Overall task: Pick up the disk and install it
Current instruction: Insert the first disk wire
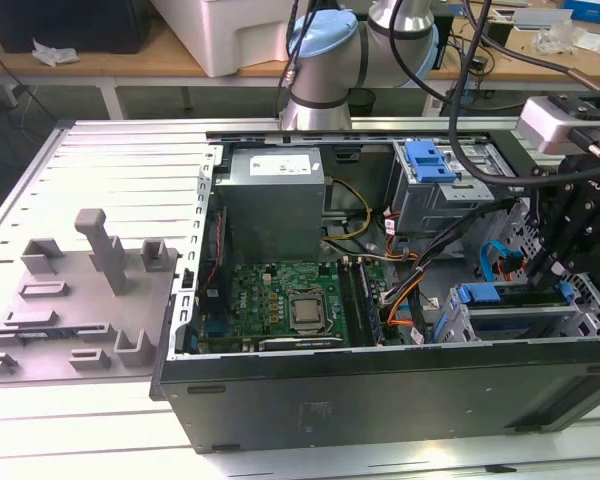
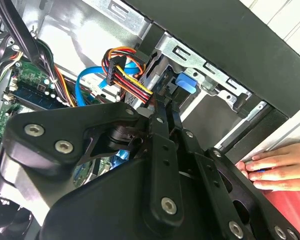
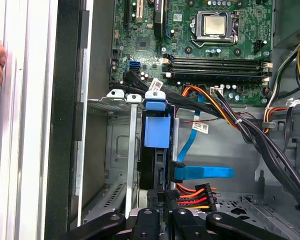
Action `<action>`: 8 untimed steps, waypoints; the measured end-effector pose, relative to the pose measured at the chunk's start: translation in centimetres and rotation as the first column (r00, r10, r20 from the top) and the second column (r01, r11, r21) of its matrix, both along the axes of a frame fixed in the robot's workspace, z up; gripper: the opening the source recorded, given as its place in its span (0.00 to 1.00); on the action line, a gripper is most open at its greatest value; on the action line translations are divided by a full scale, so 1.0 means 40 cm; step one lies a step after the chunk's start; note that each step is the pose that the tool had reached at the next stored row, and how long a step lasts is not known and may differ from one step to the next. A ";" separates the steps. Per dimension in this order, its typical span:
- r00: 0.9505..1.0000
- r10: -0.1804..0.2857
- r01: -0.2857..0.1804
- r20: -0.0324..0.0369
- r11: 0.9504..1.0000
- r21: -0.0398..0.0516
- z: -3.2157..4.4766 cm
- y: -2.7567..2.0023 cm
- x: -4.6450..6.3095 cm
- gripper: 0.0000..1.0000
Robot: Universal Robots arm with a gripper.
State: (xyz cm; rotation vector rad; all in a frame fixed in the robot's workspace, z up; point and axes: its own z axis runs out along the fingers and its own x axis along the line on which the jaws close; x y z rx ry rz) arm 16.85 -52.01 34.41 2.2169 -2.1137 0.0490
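Exterior view: we see the open case point(image 1: 380, 400) lying on a slotted table point(image 1: 90, 400), the motherboard point(image 1: 280, 300) mid-floor and the power supply point(image 1: 273, 200) at the case's far edge. The gripper point(image 1: 555, 270) hangs at the exterior view's right end of the case, over the near-corner drive bay point(image 1: 520, 315), where the disk point(image 1: 495, 294) sits edge-up with its blue frame on top.

Second wrist view: we see the gripper point(image 2: 162, 102) with its fingers point(image 2: 159, 125) drawn close together, their tips at the disk's blue tab point(image 2: 185, 82). A hand point(image 2: 280, 165) rests on the table beside the case.

First wrist view: we see the disk point(image 3: 156, 140) standing in the bay beside the case wall point(image 3: 70, 125), a blue cable's loose end beside it. We cannot tell whether the claw grips the disk.
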 end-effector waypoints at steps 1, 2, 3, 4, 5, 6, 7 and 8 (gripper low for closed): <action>1.000 0.000 0.000 0.000 1.000 0.000 -0.001 0.002 0.000 0.17; 1.000 0.000 0.000 0.000 1.000 0.000 -0.002 0.002 0.000 0.17; 1.000 0.000 0.000 0.000 1.000 0.000 -0.003 0.002 0.000 0.17; 1.000 0.000 0.000 0.000 1.000 0.000 -0.006 0.002 0.000 0.17; 1.000 0.000 0.000 0.000 1.000 0.000 -0.007 0.002 0.000 0.17; 1.000 0.000 0.000 0.000 1.000 0.000 -0.009 0.002 0.000 0.17; 1.000 0.000 0.000 0.000 1.000 0.000 -0.010 0.002 0.000 0.17; 1.000 0.000 0.000 0.000 1.000 0.000 -0.010 0.002 0.000 0.17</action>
